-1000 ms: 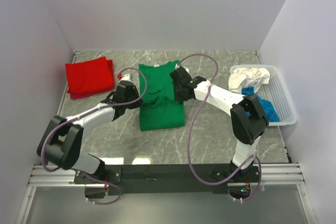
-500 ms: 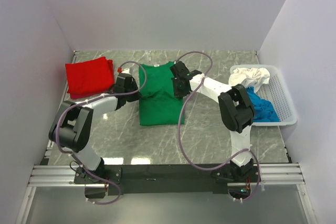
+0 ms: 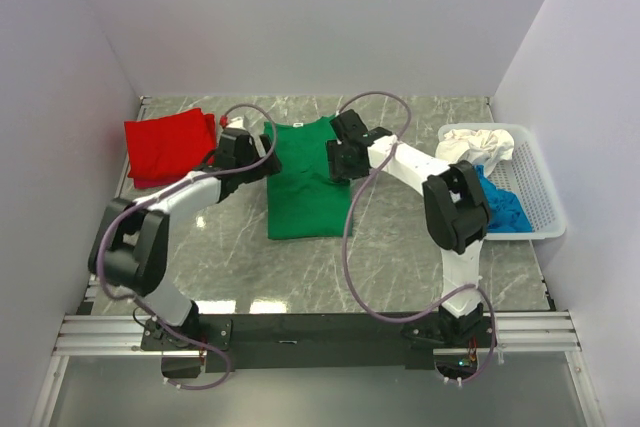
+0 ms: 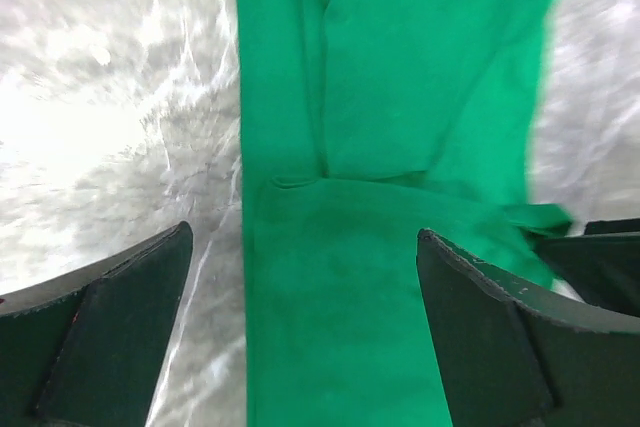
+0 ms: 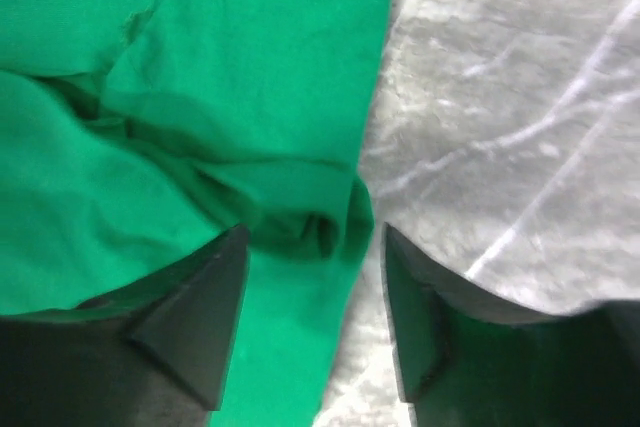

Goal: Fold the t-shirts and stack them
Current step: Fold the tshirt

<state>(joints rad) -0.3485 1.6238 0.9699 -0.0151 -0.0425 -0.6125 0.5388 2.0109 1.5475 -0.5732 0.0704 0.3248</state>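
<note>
A bright green t-shirt [image 3: 303, 182] lies folded lengthwise on the marble table, collar at the far end. My left gripper [image 3: 262, 147] hovers over its far left edge, jaws wide open; in the left wrist view the green t-shirt [image 4: 390, 147] lies flat below the open left gripper [image 4: 305, 247], with nothing between the fingers. My right gripper [image 3: 338, 152] stands open over the far right edge; the right wrist view shows a bunched fold of the green t-shirt [image 5: 200, 117] just ahead of the right gripper [image 5: 312, 247]. A folded red t-shirt [image 3: 168, 145] lies at far left.
A white lattice basket [image 3: 530, 182] at the right edge holds a crumpled white t-shirt [image 3: 475, 147] and a blue t-shirt [image 3: 500, 205]. Grey walls close in the table on three sides. Cables loop over both arms.
Both grippers carried the shirt's edge toward the far end and then opened, letting go of the green cloth. The shirt still lies about as wide as before.
</note>
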